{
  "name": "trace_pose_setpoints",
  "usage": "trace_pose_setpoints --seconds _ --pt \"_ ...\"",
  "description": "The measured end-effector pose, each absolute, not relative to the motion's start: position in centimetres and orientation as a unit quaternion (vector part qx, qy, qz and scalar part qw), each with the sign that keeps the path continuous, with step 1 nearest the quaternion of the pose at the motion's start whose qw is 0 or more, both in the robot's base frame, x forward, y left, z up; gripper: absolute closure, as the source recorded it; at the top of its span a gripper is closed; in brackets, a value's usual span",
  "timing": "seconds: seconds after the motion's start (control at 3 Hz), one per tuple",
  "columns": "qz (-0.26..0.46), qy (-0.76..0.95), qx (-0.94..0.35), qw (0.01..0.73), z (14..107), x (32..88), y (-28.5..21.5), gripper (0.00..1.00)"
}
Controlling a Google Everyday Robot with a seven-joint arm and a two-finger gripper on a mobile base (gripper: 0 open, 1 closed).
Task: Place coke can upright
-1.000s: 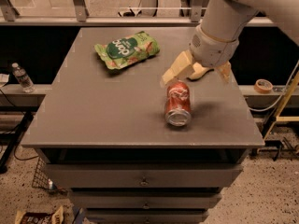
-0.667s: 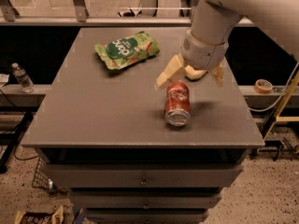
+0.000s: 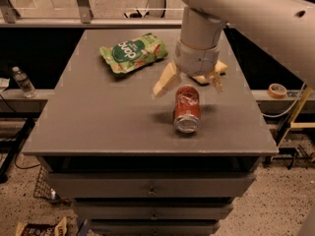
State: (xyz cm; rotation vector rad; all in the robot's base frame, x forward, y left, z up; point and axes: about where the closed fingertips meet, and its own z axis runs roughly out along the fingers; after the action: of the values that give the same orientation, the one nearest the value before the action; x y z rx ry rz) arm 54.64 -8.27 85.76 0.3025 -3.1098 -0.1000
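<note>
Pincer (image 3: 188, 88) just above sideways coke can (image 3: 187, 111)

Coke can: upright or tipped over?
Tipped: the coke can lies on its side, silver end toward camera; the gripper hangs open above it.

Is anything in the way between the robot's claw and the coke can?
Nothing visible is. The open gripper hangs over the far end of the coke can, which lies on its side on the table. The green snack bag sits well away.
</note>
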Motion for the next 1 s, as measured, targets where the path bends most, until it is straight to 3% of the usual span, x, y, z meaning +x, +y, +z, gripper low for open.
trace_pose_setpoints --seconds 0.33,0.67,1.0 --pt "-0.032 -0.995 0.096 0.022 84.5 54.9 -7.9 0.00" --pt "-0.039 -0.994 0.094 0.035 83.0 55.1 -8.0 0.18" --pt "-0.043 -0.994 0.093 0.040 82.3 55.1 -8.4 0.43"
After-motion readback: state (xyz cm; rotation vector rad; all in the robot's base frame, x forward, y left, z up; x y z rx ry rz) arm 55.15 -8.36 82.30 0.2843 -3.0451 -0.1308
